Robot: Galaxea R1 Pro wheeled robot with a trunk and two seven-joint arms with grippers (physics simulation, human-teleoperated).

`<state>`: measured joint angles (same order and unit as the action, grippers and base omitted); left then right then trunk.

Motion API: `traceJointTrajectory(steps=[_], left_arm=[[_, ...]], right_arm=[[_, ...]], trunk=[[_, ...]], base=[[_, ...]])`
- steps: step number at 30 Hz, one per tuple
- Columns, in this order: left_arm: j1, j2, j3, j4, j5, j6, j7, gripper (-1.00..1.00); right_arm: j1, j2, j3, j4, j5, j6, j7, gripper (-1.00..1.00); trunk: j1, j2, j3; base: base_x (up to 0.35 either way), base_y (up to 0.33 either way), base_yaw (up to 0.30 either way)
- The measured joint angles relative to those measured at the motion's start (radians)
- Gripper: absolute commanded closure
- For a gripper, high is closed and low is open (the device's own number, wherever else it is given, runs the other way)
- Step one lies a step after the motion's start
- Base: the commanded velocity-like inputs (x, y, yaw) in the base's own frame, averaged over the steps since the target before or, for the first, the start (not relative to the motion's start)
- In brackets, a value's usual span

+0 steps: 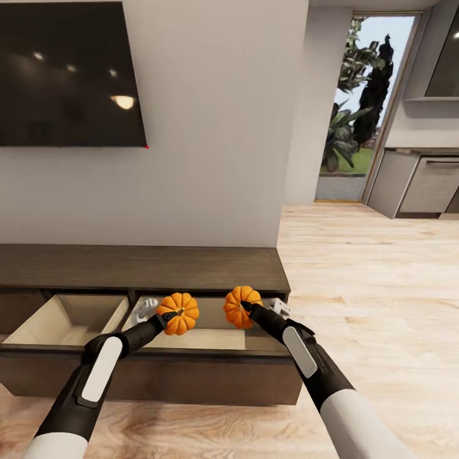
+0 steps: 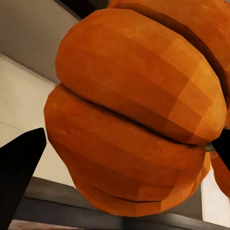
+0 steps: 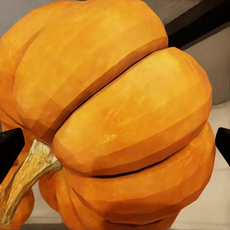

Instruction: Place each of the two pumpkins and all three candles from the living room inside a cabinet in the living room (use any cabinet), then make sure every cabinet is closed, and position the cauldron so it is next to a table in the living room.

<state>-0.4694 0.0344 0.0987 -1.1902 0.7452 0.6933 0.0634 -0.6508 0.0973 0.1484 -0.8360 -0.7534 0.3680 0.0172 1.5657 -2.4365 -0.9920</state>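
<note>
Below wall-mounted TV (image 1: 70, 73), open cabinet (image 1: 146, 268) drawer (image 1: 191, 338) lying directly under 2 pumpkins: left pumpkin (image 1: 178, 313) clamped in left gripper (image 1: 167, 317), right pumpkin (image 1: 241, 306) clamped in right gripper (image 1: 245, 308), side by side, equally near.

Both pumpkins run past the wrist-view edges. Left drawer (image 1: 64, 319) cut off at 9 o'clock. White items (image 1: 145, 310) behind pumpkins too hidden to identify.

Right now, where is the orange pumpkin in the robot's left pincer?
In the head view, the ribbed orange pumpkin is gripped by the left pincer over the open pale-lined drawer of the long dark brown wooden cabinet.
</note>
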Motion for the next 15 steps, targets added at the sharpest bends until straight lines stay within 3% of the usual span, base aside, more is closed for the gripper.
traceJointTrajectory(steps=[4, 15], left_arm=[[-0.012, -0.005, 0.0, 0.003, 0.002, 0.0, 0.014, 1.0], [-0.013, -0.007, 0.001, 0.001, 0.003, 0.0, 0.015, 1.0]], right_arm=[[-0.015, 0.003, 0.041, 0.028, -0.002, -0.019, -0.001, 1.0], [-0.028, 0.004, 0.065, 0.04, -0.003, -0.018, -0.006, 1.0]], trunk=[[0.0, 0.0, 0.0], [0.0, 0.0, 0.0]], base=[[0.0, 0.0, 0.0], [0.056, 0.0, 0.0]])
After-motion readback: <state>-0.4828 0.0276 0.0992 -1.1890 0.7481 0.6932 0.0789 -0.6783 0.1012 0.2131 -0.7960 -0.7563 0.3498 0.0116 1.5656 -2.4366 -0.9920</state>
